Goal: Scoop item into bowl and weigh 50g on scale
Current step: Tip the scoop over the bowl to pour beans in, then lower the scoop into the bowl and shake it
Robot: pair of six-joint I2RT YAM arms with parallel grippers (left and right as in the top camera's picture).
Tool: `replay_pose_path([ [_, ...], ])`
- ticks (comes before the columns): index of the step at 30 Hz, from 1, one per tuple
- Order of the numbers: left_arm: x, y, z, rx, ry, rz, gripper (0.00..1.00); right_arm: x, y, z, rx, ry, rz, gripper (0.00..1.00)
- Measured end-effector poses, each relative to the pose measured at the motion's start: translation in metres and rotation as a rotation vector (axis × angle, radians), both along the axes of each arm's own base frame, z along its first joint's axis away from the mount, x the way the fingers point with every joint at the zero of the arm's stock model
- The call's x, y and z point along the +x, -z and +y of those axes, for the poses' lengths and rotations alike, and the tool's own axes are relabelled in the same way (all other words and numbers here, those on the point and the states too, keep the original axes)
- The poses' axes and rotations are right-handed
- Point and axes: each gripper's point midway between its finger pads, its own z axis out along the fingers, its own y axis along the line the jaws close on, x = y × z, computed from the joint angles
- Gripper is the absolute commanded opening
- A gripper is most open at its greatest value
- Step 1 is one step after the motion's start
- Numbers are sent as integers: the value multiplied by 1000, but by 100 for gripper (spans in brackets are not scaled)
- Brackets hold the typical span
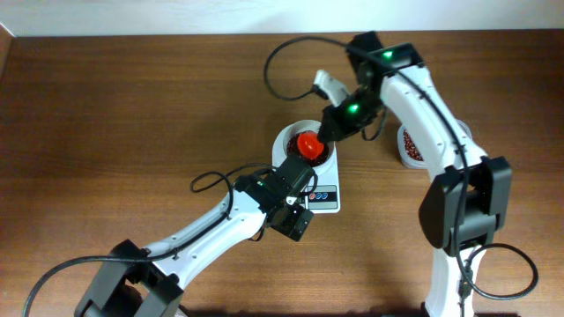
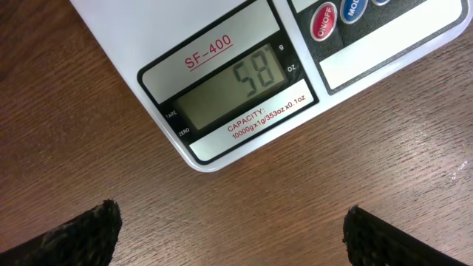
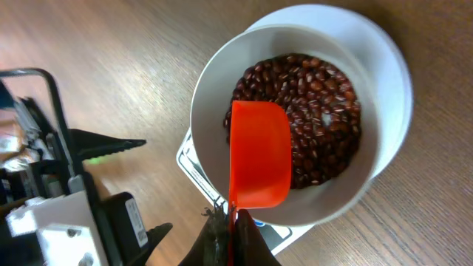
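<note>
The white bowl (image 3: pixel 203 111) stands on the scale (image 3: pixel 194 164) and holds a heap of dark red-brown beans (image 3: pixel 321 111). My right gripper (image 3: pixel 230 222) is shut on the handle of a red scoop (image 3: pixel 259 155), which hangs over the bowl's near side with no beans showing on it. From overhead the scoop (image 1: pixel 308 143) sits over the bowl (image 1: pixel 286 141) on the scale (image 1: pixel 324 195), under my right gripper (image 1: pixel 328 132). My left gripper (image 2: pixel 236 236) is open over bare wood, just short of the scale's display (image 2: pixel 236 89), which reads 58 g. Its fingertips (image 2: pixel 81 236) hold nothing.
A white tub of beans (image 1: pixel 410 150) stands to the right of the scale, partly hidden behind the right arm. The left gripper (image 1: pixel 298 187) crowds the scale's front left corner. Cables loop over the wooden table behind the bowl and beside the left arm.
</note>
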Motion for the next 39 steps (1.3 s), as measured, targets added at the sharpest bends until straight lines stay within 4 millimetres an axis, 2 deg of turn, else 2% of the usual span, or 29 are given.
replay_pose_path([
  [5,0,0,0,0,0,0,99,5,-10,-7,93,36,26,4],
  [12,0,0,0,0,0,0,99,8,-17,-13,130,39,10,4],
  [21,0,0,0,0,0,0,99,18,-47,-19,142,28,-100,4],
  [29,0,0,0,1,0,0,99,19,-34,-23,14,5,-133,4],
  [34,0,0,0,2,-1,-1,99,11,-20,-6,-142,-76,-190,4],
  [39,0,0,0,2,0,-1,99,19,-13,5,-298,-107,-297,4],
])
